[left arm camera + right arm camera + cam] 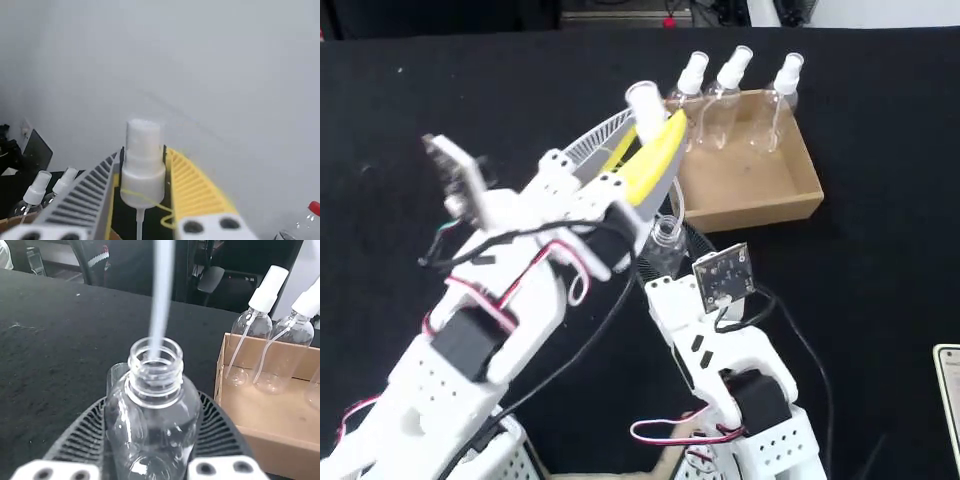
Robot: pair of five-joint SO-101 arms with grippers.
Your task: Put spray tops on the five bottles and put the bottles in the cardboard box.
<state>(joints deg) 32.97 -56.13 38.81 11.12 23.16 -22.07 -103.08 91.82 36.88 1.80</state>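
Observation:
My left gripper [638, 140] is shut on a white spray top [143, 160], held upright between its grey and yellow fingers; in the high view the spray top [644, 100] sits above the open bottle. Its thin tube [159, 295] hangs down into the neck of a clear open bottle [152, 415]. My right gripper [665, 255] is shut on that bottle [666, 240], holding it upright in front of the cardboard box [750, 190]. Three capped bottles [738, 95] stand along the box's far wall.
The table is covered in black cloth [880, 260]. A white object [948, 385] lies at the right edge. The box's near half [270, 415] is bare. Another capped bottle [300, 227] shows far off in the left wrist view.

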